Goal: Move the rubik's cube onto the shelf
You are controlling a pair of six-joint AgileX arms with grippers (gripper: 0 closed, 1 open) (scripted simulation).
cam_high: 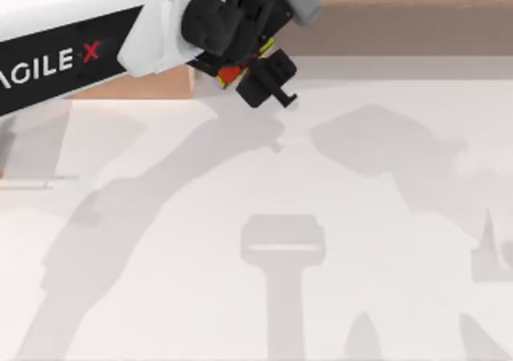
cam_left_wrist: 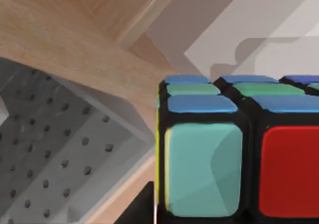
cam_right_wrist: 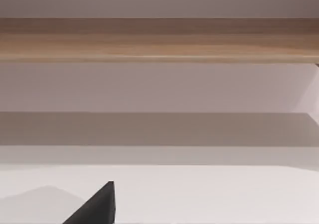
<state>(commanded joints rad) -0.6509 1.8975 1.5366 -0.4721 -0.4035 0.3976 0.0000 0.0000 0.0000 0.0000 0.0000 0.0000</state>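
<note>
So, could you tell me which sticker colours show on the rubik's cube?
Blue, green, teal, red and yellow on the rubik's cube, clearest in the left wrist view.

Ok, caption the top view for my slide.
Left tool carries the small multicoloured rubik's cube beside the long light-brown wooden shelf.

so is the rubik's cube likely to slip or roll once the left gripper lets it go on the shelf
Probably not roll: the rubik's cube has flat faces and square edges. Its glossy stickers hint it could slide in the left gripper, which holds it beside the shelf. It looks rigid, so squeezing shouldn't deform it.
</note>
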